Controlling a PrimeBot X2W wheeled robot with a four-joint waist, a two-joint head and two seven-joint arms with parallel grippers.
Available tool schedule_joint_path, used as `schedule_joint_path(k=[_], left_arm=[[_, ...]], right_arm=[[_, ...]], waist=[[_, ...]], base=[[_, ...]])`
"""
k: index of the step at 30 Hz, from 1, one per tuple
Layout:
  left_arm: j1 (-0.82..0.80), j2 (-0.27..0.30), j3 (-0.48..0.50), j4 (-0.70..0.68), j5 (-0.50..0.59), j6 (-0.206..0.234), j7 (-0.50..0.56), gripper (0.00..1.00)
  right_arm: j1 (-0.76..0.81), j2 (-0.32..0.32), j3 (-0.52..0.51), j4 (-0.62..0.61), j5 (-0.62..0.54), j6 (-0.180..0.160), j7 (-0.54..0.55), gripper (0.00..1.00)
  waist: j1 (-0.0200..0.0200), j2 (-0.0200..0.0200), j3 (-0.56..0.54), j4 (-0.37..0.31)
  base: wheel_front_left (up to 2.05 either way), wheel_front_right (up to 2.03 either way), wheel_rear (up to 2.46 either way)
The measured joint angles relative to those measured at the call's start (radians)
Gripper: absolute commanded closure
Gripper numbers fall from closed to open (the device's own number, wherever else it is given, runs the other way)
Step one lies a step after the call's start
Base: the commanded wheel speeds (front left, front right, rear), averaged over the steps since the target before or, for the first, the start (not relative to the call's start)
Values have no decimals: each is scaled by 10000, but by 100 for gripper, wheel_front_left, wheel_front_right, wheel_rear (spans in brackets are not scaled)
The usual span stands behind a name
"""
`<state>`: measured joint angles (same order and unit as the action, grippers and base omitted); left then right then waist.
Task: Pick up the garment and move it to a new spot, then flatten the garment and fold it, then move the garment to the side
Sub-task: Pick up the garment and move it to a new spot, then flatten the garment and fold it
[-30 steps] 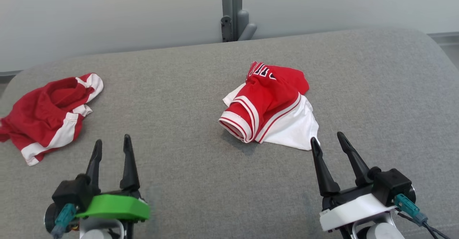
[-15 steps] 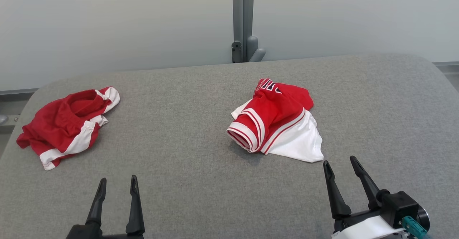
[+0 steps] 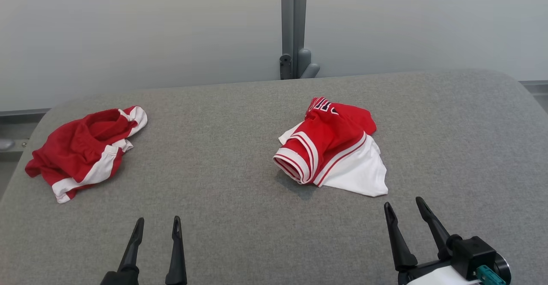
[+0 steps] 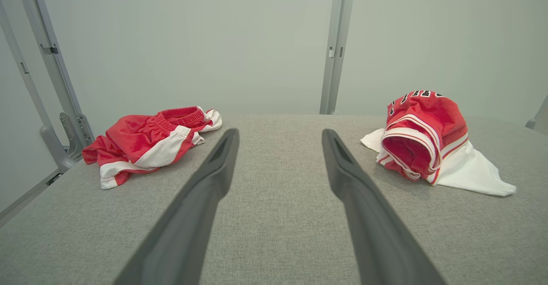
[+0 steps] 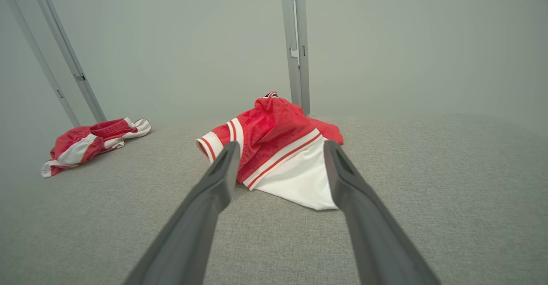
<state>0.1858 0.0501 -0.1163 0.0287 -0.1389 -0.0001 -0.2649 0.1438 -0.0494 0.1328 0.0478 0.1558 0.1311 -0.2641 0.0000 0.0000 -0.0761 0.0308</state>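
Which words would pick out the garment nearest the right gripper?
On the grey table, look near the grey post. The crumpled red jersey lies ahead of the right gripper. Unlike the red shorts far left, it shows black lettering and a broad white panel.

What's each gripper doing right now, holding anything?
Left gripper: open, holding nothing.
Right gripper: open, holding nothing, just short of the jersey.
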Motion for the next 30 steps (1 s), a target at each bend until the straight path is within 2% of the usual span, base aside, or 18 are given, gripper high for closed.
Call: schedule_joint_path(k=[25, 30], left_arm=[[96, 0, -295, 40, -35, 219, 0, 0], [75, 2, -587, 531, -443, -138, 2, 0]], right_arm=[[48, 0, 113, 15, 82, 0, 0, 0], [24, 0, 159, 17, 111, 0, 0, 0]], waist=[[0, 0, 7, 35], [0, 0, 75, -28]], base=[[0, 0, 0], [0, 0, 0]])
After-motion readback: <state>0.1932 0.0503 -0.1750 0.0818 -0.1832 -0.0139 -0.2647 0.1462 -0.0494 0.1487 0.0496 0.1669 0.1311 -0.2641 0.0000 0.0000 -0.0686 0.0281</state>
